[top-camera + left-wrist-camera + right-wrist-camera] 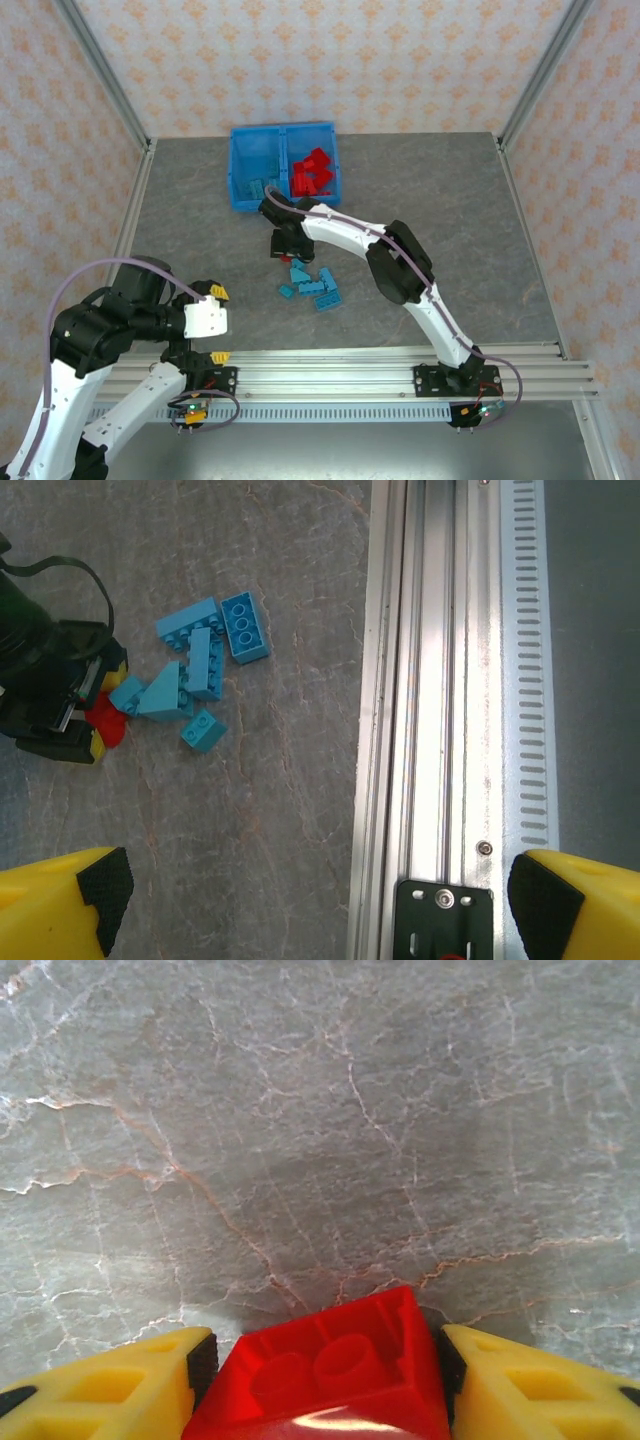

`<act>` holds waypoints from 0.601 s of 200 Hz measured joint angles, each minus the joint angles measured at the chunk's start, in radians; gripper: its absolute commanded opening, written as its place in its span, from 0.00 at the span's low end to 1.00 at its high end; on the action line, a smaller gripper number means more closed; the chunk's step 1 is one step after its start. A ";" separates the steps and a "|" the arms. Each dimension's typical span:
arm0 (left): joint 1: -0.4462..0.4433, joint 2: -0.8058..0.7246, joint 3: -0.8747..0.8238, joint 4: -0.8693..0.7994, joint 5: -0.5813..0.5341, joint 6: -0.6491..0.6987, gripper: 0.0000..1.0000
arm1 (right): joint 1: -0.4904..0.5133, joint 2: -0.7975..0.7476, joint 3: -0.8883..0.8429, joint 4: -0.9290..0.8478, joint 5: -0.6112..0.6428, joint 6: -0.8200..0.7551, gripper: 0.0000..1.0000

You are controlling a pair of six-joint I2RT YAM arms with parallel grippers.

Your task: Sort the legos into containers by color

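The right arm (400, 265) is stretching from its base at 5 o'clock across the table (470, 220) toward 11 o'clock, elbow bent and wrist turned down, so the right hand (282, 245) is hanging low over the middle of the table. In the right wrist view this hand (325, 1360) is squeezing a red brick (330, 1380) between its yellow fingers (110, 1390), hollow underside facing the camera, just above the bare surface. The left wrist view is catching the same red brick (103, 720) at the tip of the right hand (60, 700).

A cluster of light blue bricks (312, 285) is lying on the table just at 5 o'clock of that hand. The bin (285, 130) is sitting at 12 o'clock, its right compartment (335, 165) holding a pile of red bricks (312, 172).

The left arm (100, 330) is folding back over its base at 7 o'clock. The left hand (218, 325) is hovering above the rail (350, 365), fingers spread wide and gripping nothing.
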 measured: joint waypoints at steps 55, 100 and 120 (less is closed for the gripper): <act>0.000 0.000 -0.030 0.027 0.006 0.000 1.00 | 0.000 0.022 0.058 -0.012 0.001 -0.047 0.43; 0.000 -0.021 -0.066 0.089 0.006 -0.009 1.00 | 0.000 0.020 0.092 -0.020 0.021 -0.079 0.39; 0.000 -0.049 -0.081 0.132 0.005 -0.024 1.00 | 0.000 0.008 0.092 -0.024 0.042 -0.083 0.39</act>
